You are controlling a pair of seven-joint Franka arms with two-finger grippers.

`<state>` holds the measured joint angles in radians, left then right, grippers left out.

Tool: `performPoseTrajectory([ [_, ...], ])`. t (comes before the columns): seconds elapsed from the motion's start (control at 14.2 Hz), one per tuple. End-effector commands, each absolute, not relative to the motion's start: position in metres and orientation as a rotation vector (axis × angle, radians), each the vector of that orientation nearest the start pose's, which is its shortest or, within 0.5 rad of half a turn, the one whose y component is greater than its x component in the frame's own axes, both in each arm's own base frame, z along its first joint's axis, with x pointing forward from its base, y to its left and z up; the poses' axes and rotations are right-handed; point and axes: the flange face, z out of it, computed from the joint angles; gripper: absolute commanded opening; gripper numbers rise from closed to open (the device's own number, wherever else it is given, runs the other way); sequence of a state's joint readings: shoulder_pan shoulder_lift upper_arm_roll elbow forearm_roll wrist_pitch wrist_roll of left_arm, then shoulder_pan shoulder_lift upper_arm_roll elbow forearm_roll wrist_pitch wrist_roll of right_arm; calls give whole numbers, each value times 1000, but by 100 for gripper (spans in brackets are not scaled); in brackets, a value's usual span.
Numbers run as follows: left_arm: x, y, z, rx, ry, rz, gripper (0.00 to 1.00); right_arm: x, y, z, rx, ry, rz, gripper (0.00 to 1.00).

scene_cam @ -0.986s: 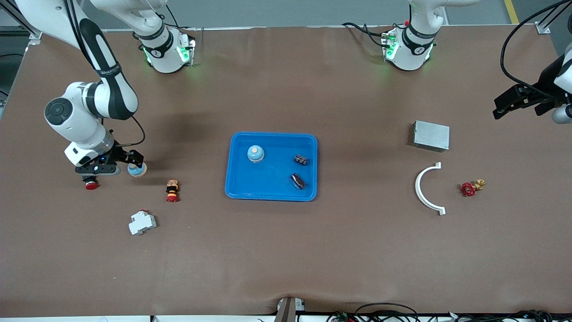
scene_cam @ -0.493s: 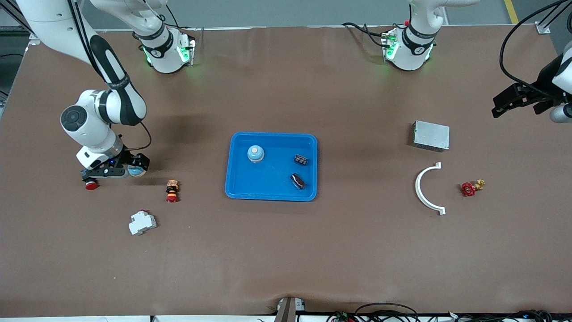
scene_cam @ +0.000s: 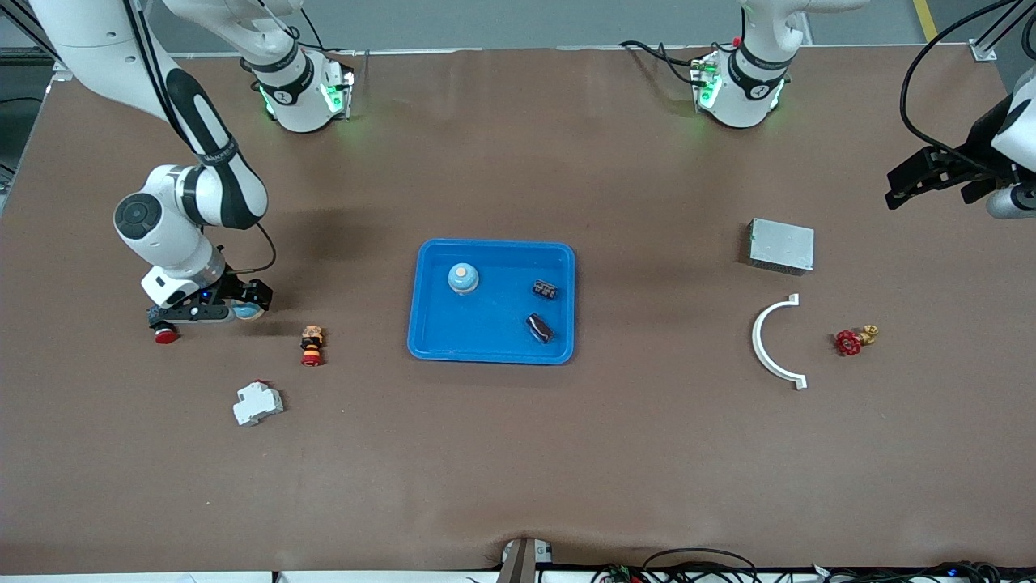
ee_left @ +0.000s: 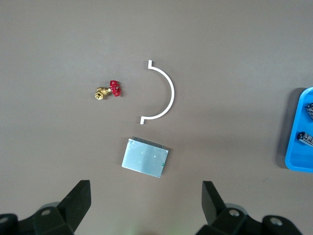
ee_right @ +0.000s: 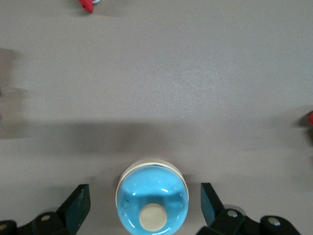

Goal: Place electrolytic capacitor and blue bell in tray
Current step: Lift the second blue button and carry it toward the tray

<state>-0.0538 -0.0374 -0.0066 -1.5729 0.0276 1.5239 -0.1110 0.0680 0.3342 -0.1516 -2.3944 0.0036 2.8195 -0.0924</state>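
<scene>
The blue tray (scene_cam: 486,328) lies mid-table. In it stand a blue bell (scene_cam: 462,278) and two dark electrolytic capacitors (scene_cam: 545,288) (scene_cam: 540,327). A second blue bell (scene_cam: 246,311) sits on the table toward the right arm's end. My right gripper (scene_cam: 241,304) is over it, open. In the right wrist view that bell (ee_right: 152,196) sits between the black fingertips (ee_right: 78,203) without touching them. My left gripper (scene_cam: 923,180) hangs open and empty in the air at the left arm's end of the table. Its wrist view shows the tray's edge (ee_left: 295,159).
Near the right gripper are a red button (scene_cam: 166,335), an orange-and-red push button (scene_cam: 312,344) and a white breaker (scene_cam: 257,402). Toward the left arm's end lie a grey metal box (scene_cam: 781,245), a white curved piece (scene_cam: 763,340) and a red-handled brass valve (scene_cam: 851,340).
The right gripper has come down toward the second bell, now mostly covering it in the front view. The left gripper has drifted slightly toward the arms' bases.
</scene>
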Motion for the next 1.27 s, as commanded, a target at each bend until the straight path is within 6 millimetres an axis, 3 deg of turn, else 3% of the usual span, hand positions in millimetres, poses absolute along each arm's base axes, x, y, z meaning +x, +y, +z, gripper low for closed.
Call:
performPoseTrajectory([
  [0.0, 526, -28, 651, -3132, -61, 9, 100, 504, -51, 179, -3192, -17, -149, 100],
  [0.56, 525, -28, 651, -3133, -58, 9, 100, 503, -53, 179, -3192, -12, -137, 100],
  [0.63, 524, -31, 651, -3132, -49, 11, 100, 503, -54, 179, -3192, -14, -134, 88],
  [0.85, 525, -37, 649, -3132, -37, 13, 100, 504, -54, 180, -3191, -14, -139, 15],
  [0.92, 525, -37, 648, -3132, -37, 16, 100, 505, -54, 180, -3191, -14, -142, 0],
  [1.2, 525, -37, 649, -3132, -37, 13, 100, 513, -50, 195, -3185, -9, -99, 0],
])
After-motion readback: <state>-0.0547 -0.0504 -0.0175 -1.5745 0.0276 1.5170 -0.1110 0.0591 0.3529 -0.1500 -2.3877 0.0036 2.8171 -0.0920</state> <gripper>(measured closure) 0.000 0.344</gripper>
